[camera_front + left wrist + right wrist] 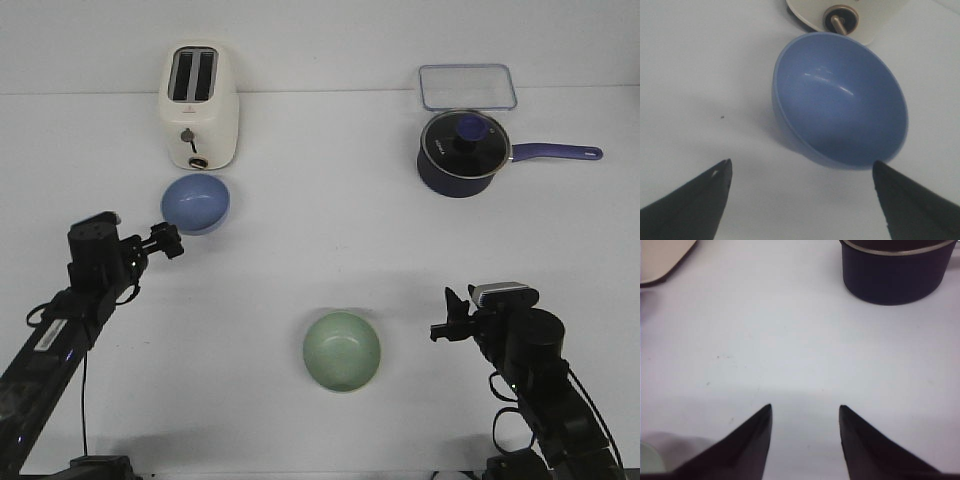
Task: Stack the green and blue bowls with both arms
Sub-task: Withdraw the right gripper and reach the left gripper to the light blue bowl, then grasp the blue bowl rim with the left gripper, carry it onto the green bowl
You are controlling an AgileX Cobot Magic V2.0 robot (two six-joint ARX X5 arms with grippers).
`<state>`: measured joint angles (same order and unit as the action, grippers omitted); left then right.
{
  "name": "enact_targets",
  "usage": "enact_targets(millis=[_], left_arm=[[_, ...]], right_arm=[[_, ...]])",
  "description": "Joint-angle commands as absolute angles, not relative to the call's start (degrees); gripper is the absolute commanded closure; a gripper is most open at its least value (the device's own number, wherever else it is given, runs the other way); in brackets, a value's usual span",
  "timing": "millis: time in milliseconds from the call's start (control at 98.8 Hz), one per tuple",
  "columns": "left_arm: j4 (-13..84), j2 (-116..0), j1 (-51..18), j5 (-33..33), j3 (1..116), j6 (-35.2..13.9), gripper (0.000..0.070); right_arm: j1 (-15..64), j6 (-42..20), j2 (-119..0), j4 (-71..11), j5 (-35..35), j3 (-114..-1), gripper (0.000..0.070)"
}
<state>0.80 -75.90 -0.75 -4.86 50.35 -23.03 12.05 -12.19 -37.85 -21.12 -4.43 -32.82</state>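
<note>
The periwinkle blue bowl (196, 203) sits upright on the white table just in front of the toaster; it fills the left wrist view (840, 100). My left gripper (170, 240) is open and empty, a short way in front and left of that bowl, with its fingertips (720, 175) apart from the rim. The sage green bowl (342, 351) sits upright near the table's front middle; only a sliver of it shows in the right wrist view (647, 455). My right gripper (447, 318) is open and empty, to the right of the green bowl, not touching it.
A cream toaster (200, 105) stands at the back left, right behind the blue bowl. A dark navy saucepan (462, 152) with a glass lid and long handle stands at the back right, with a clear plastic container (467, 86) behind it.
</note>
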Motion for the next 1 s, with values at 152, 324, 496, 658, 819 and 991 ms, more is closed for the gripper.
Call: enact_targets(millis=[152, 324, 496, 658, 819, 991], left_arm=[[-0.1, -91.2, -0.4, -5.2, 60.3, -21.2, 0.0157], [0.9, -101.2, 0.0, -5.2, 67.3, -21.5, 0.0192], [2.0, -106.3, 0.0, -5.2, 71.2, -21.7, 0.0629], [2.9, -105.1, 0.0, -5.2, 71.3, -21.7, 0.0687], [5.5, -99.8, 0.0, -10.4, 71.3, -21.1, 0.0687], [14.6, -90.8, -2.3, -14.5, 71.3, -15.6, 0.0686]], right_arm=[[12.3, -11.7, -38.0, -21.5, -4.5, -33.0, 0.0433], [12.3, -11.7, -38.0, -21.7, -4.5, -33.0, 0.0433], [12.3, -11.7, -38.0, -21.8, -4.5, -33.0, 0.0433], [12.3, -11.7, -38.0, -22.9, -4.0, -32.9, 0.0433], [12.3, -11.3, -37.9, -23.1, -1.4, -32.1, 0.0433], [12.3, -13.7, -37.8, -21.1, -1.5, -28.5, 0.0433]])
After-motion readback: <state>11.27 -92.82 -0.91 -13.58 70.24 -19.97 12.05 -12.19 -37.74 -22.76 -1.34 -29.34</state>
